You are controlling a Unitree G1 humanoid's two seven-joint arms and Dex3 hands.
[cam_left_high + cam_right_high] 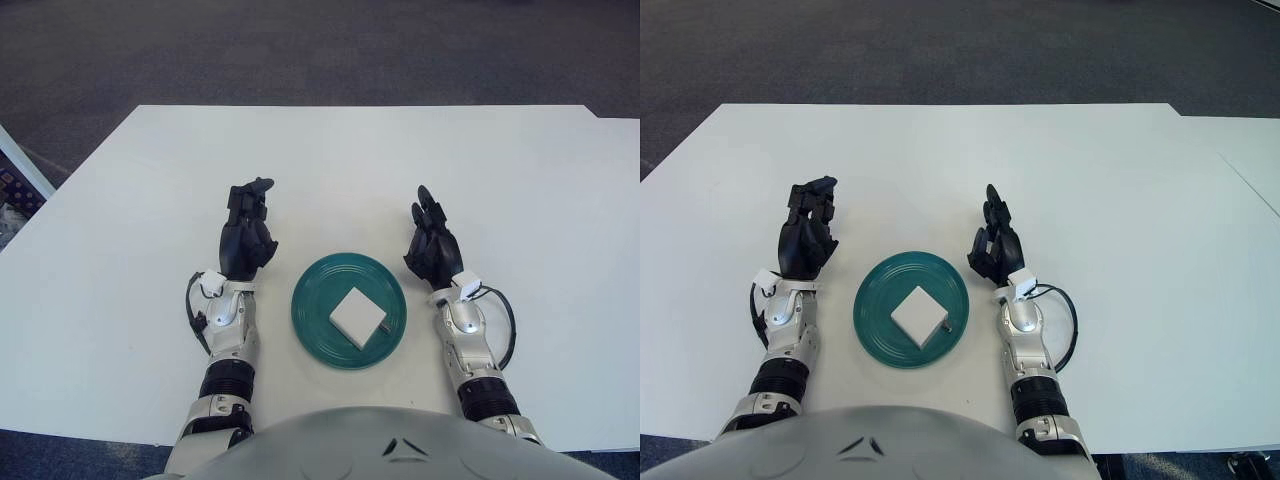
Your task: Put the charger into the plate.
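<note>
A white square charger lies inside the teal plate near the table's front edge. My left hand is left of the plate, apart from it, its fingers relaxed and holding nothing. My right hand shows to the right of the plate, fingers extended and empty. Neither hand touches the plate or the charger.
The white table stretches far and to both sides of the plate. Dark carpet lies beyond its far edge. A cluttered object shows at the far left edge of the view.
</note>
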